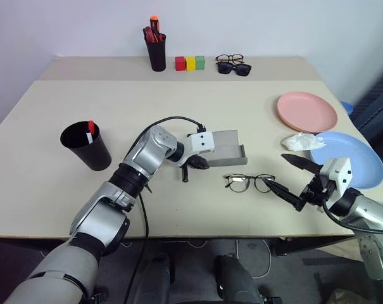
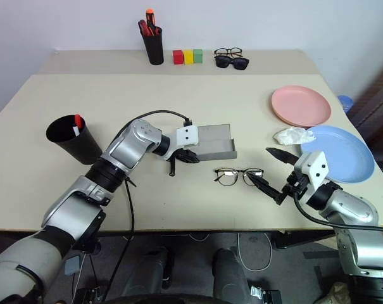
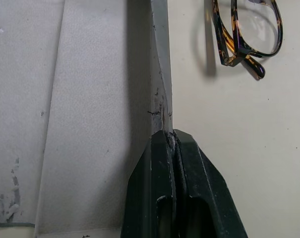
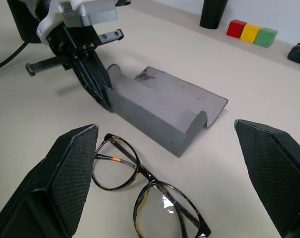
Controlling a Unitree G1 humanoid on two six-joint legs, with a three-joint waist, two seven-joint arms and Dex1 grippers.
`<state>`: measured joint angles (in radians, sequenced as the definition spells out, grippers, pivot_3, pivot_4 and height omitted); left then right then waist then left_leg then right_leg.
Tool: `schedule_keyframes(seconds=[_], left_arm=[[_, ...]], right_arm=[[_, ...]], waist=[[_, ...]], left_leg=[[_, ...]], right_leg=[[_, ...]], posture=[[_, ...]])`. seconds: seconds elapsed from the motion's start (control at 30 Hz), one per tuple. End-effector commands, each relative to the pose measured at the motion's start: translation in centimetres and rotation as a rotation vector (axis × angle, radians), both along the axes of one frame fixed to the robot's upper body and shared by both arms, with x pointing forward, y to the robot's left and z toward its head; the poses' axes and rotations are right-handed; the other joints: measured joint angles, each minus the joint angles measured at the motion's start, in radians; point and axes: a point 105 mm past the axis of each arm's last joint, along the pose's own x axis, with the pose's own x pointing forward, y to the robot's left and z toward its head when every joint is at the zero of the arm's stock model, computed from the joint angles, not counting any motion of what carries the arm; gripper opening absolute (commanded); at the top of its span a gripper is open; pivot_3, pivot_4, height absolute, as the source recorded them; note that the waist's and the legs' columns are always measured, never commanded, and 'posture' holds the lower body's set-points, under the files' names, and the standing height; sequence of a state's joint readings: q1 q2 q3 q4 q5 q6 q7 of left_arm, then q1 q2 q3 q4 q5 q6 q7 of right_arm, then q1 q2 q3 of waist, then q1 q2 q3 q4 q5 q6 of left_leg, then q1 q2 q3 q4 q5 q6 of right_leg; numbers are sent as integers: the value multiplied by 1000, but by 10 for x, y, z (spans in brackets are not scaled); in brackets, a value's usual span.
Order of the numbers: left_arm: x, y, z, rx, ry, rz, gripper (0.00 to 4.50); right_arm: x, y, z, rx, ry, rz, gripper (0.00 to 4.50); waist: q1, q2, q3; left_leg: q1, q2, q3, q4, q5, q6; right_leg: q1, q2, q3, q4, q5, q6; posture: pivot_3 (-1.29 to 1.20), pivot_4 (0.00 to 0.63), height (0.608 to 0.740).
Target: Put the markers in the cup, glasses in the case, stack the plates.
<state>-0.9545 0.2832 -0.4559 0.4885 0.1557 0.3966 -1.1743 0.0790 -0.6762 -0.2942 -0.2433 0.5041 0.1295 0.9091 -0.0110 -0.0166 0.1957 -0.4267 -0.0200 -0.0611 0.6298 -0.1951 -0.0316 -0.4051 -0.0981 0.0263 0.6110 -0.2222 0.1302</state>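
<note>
From the left eye view: the glasses (image 1: 249, 182) are lying lens-up toward the worktop's (image 1: 178, 114) near edge, right of centre, long axis running parallel to that edge, temples folded; the open grey case (image 1: 224, 147) is sitting just behind them, its long axis also parallel to the near edge, trough facing up. The left hand (image 1: 195, 162) is pinching the case's near long wall at its left end, fingers pressed together on it. The right hand (image 1: 292, 177) is hovering just right of the glasses, fingers spread wide, one above and one at frame level. Right eye view: same layout; a crumpled white tissue (image 2: 291, 134) is lying between the pink plate (image 2: 301, 105) and blue plate (image 2: 340, 152) near the right edge, and the cup (image 2: 71, 138) with one marker in it is standing toward the left edge. Left wrist view: fingers are clamping a thin grey wall, so the hold is looking narrow; the case may pivot or slip if nudged. Right wrist view: spread fingers are bracketing the glasses, front rims pointing toward the camera side. Risks, as I judge them: closing on a lens rather than the bridge could skid the thin frame across the worktop, or push it against the case and twist that from the left hand's pinch.
</note>
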Motion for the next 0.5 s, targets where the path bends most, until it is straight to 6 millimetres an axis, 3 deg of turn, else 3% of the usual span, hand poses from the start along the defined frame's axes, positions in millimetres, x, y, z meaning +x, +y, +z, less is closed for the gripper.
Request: schedule_keyframes(seconds=[0.03, 0.3, 0.5], left_arm=[[0, 4, 1, 10, -7, -11, 44], [-5, 5, 6, -19, -5, -33, 44], [-5, 6, 6, -24, -2, -35, 44]], right_arm=[[-8, -5, 8, -50, -25, 8, 4500], [-37, -30, 7, -59, 24, -59, 4500], [-49, -35, 11, -48, 27, -85, 4500]], waist=[[1, 0, 0], [0, 0, 0], [-1, 0, 0]], left_leg=[[0, 0, 0, 0, 0, 0], [0, 0, 0, -1, 0, 0], [0, 0, 0, -1, 0, 0]], right_leg=[[0, 0, 0, 0, 0, 0], [0, 0, 0, 0, 0, 0], [0, 0, 0, 0, -1, -2]], posture=[[0, 150, 740], [0, 150, 740], [0, 150, 740]])
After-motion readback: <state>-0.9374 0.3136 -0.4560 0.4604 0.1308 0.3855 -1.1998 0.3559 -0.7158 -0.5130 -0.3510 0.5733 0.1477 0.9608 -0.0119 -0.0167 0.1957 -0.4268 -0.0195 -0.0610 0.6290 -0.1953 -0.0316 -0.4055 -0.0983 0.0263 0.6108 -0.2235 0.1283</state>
